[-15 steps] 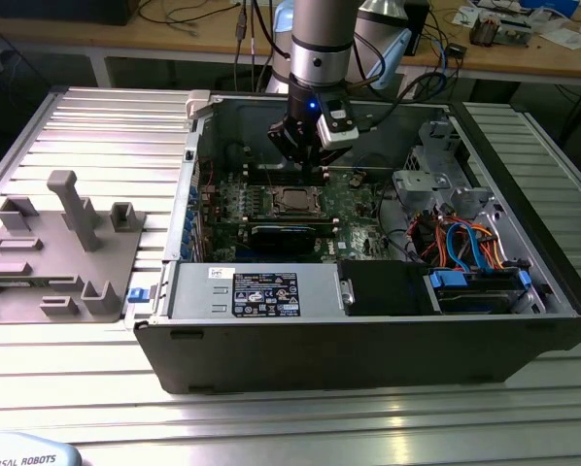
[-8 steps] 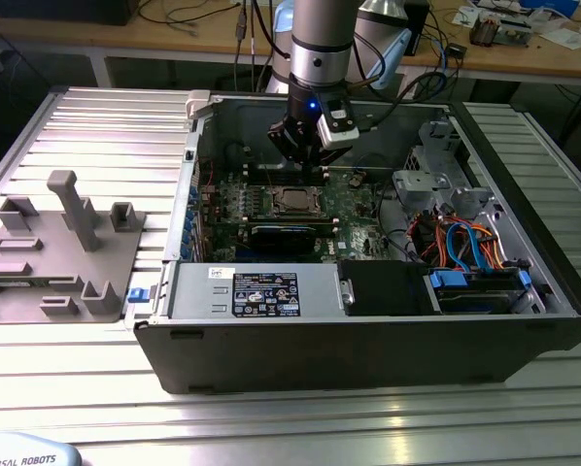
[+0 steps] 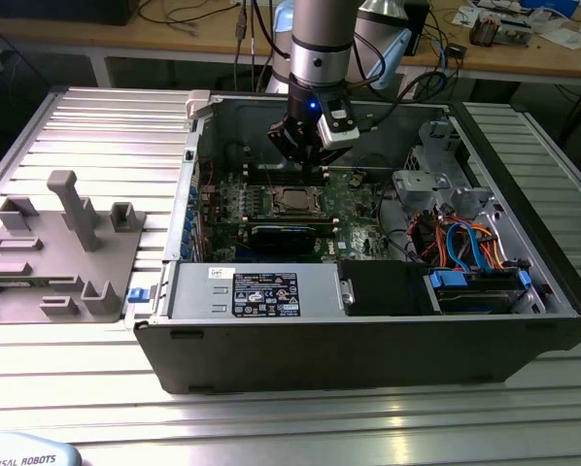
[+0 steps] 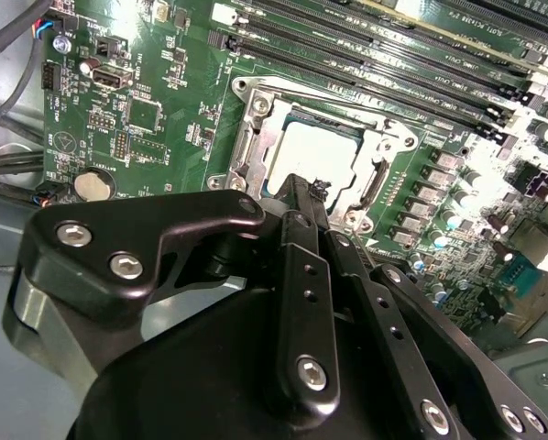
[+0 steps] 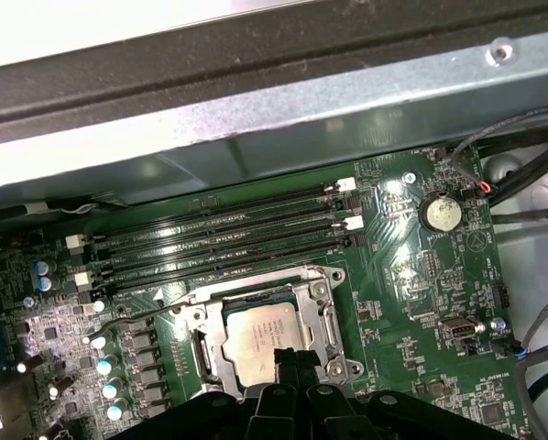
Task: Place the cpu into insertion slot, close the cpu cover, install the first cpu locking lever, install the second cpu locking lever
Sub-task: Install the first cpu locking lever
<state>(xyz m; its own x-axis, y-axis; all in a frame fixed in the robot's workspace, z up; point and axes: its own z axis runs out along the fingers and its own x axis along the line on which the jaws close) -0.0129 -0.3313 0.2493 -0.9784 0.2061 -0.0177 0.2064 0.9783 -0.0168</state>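
- The gripper [image 3: 305, 160] hung inside the open computer case [image 3: 368, 340], its 2 fingers [image 4: 301, 275] drawn narrow with nothing seen between them.
- In both wrist views the gripper [image 4: 297, 188] [image 5: 286, 357] had its tips just over the near edge of the cpu cover [image 5: 322, 312], at or just above it; contact could not be told.
- The cpu [image 5: 260, 335] sat in the insertion slot [image 5: 193, 317], silver top up, and the cpu cover [image 4: 256, 124] lay flat around it.
- A thin wire lever [image 5: 137, 314] ran out from a corner of the cover; whether it was latched could not be told.
- In the exterior view the cpu [image 3: 292, 201] lay at 6 o'clock from the gripper, on the green motherboard [image 3: 354, 199].
- Long black memory slots [image 5: 219, 234] ran beside the socket, and a coin battery [image 5: 439, 214] sat further off.
- In the exterior view, orange and blue cables [image 3: 465, 238] lay at 3 o'clock from the cpu.
- A grey fixture [image 3: 57, 252] stood at 9 o'clock from the case on the ribbed table [image 3: 77, 388].
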